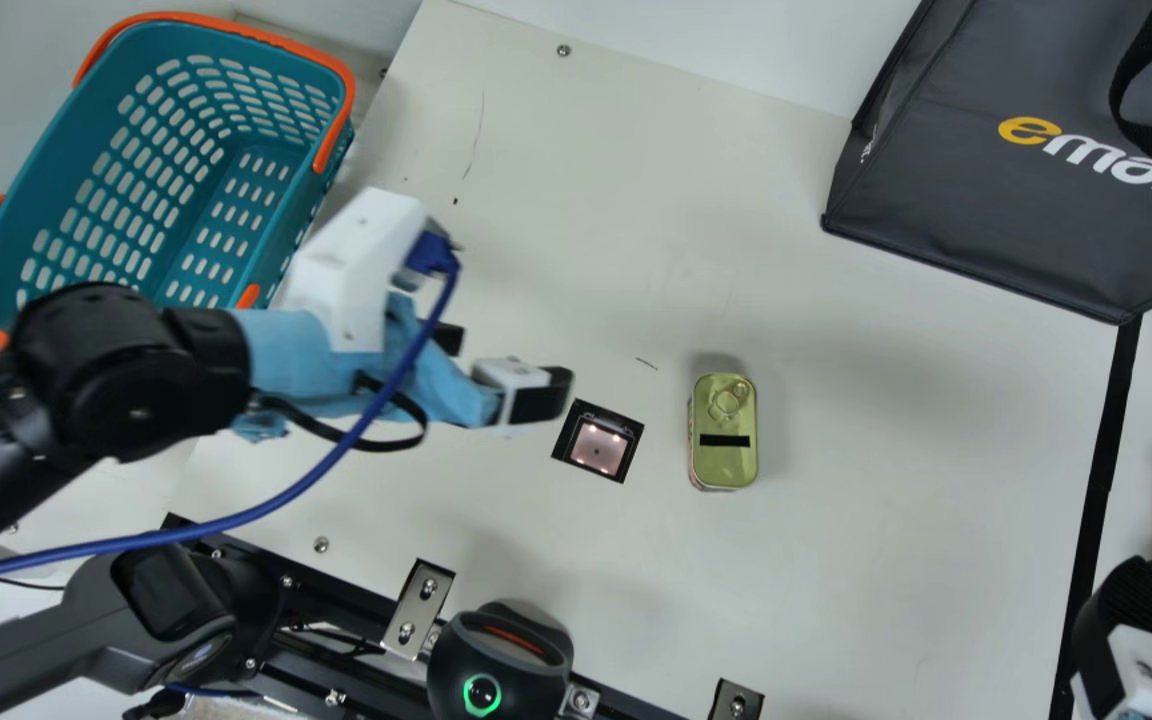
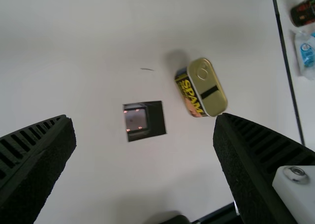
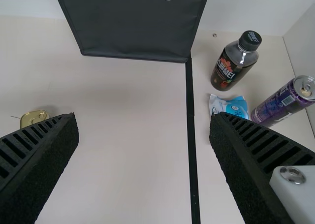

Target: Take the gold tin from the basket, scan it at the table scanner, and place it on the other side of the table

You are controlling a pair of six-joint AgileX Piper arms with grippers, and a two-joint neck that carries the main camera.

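Observation:
Upright on the table stands the gold tin (image 1: pixel 723 462), right of the square scanner window (image 1: pixel 598 448) in the main view. My left gripper (image 1: pixel 501 368) is above the table between the basket (image 1: pixel 206 190) and the scanner, its fingers apart and off the tin. The left wrist view has that gripper (image 2: pixel 145 135) open, with the tin (image 2: pixel 214 100) and the scanner window (image 2: pixel 137 119) beyond it. At the main view's lower right is my right gripper (image 1: pixel 1131 625). In its wrist view, this gripper (image 3: pixel 144 130) is open, and part of the tin (image 3: pixel 33 117) shows beside one finger.
A dark bag (image 1: pixel 956 210) stands at the back right. Past the black line (image 3: pixel 191 111) are a bottle (image 3: pixel 234 61), a purple can (image 3: pixel 283 103) and a blue-white packet (image 3: pixel 229 106). A black device with a green ring (image 1: pixel 496 665) sits at the near edge.

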